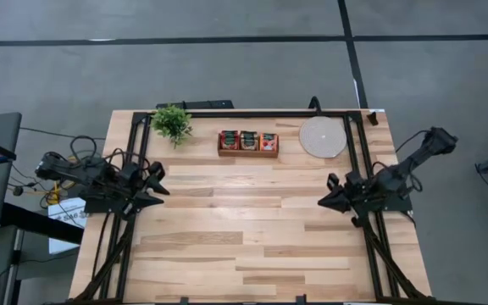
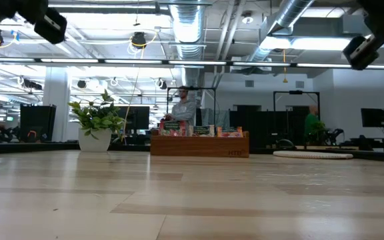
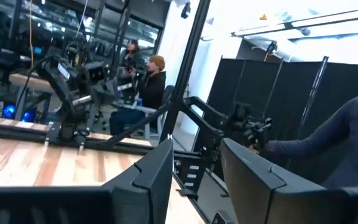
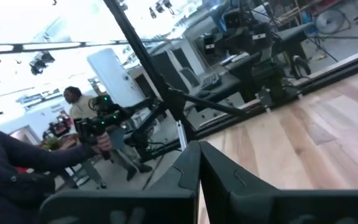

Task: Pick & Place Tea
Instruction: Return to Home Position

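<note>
The tea (image 1: 248, 140) is a row of small sachets of three kinds: red with dark green, dark green with pale, and orange-red. They stand on edge in a low wooden tray (image 1: 248, 153) at the far middle of the table; the low view shows the tea (image 2: 199, 131) poking above the tray's wall (image 2: 200, 145). My left gripper (image 1: 161, 188) hovers over the table's left side, roughly level, fingers open and empty; its wrist view shows the gap (image 3: 197, 180). My right gripper (image 1: 327, 193) hovers over the right side, shut on nothing, fingertips together (image 4: 199, 168). Both are well short of the tray.
A small green potted plant (image 1: 172, 123) stands left of the tray and a round pale disc (image 1: 322, 137) lies to its right. Black frame rails (image 1: 252, 113) run along the table's far and side edges. People sit and stand in the room beyond.
</note>
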Robot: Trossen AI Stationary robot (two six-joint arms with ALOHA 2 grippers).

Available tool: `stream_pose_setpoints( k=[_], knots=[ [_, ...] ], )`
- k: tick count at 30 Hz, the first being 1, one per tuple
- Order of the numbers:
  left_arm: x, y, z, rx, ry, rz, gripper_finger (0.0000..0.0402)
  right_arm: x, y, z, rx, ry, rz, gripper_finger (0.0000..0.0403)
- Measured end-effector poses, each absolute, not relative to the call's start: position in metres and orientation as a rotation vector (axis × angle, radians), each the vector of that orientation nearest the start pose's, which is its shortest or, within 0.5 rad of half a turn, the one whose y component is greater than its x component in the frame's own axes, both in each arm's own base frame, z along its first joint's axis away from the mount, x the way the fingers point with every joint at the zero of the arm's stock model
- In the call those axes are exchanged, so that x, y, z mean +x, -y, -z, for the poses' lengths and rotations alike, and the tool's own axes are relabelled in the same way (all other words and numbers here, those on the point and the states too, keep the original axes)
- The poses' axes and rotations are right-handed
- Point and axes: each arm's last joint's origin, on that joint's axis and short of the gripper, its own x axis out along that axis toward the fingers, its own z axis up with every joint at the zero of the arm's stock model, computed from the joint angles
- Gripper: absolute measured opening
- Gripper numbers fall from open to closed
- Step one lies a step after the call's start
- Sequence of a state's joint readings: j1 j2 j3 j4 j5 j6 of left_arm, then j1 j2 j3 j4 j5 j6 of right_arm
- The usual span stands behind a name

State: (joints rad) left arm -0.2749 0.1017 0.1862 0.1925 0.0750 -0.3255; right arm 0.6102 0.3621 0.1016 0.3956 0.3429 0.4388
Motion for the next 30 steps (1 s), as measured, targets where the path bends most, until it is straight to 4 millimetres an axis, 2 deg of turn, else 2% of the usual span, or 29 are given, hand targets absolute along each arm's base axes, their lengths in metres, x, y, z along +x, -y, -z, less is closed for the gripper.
stream_pose_setpoints(
  k=[4, 7, 14, 20, 25, 30],
  knots=[
    [0.090, 0.028, -0.221, -0.337, 0.275, 0.400, 0.0129, 0.103, -0.059, -0.192, 0.481, 0.090, -0.287, 0.0000],
    [0.092, 0.028, -0.209, -0.336, 0.292, 0.409, 0.0129, 0.100, -0.057, -0.190, 0.483, 0.101, -0.331, 0.0000],
    [0.081, 0.025, -0.219, -0.301, 0.369, 0.444, 0.0129, 0.086, -0.051, -0.202, 0.498, 0.195, -0.567, 0.0000],
    [0.082, 0.023, -0.218, -0.356, 0.232, 0.411, 0.0129, 0.084, -0.044, -0.188, 0.574, 0.060, -0.484, 0.0000],
    [0.085, 0.023, -0.210, -0.300, 0.219, 0.397, 0.0129, 0.089, -0.038, -0.189, 0.474, 0.098, -0.380, 0.0000],
    [0.092, 0.024, -0.193, -0.284, 0.149, 0.370, 0.0129, 0.090, -0.035, -0.188, 0.412, 0.089, -0.450, 0.0000]
  ],
)
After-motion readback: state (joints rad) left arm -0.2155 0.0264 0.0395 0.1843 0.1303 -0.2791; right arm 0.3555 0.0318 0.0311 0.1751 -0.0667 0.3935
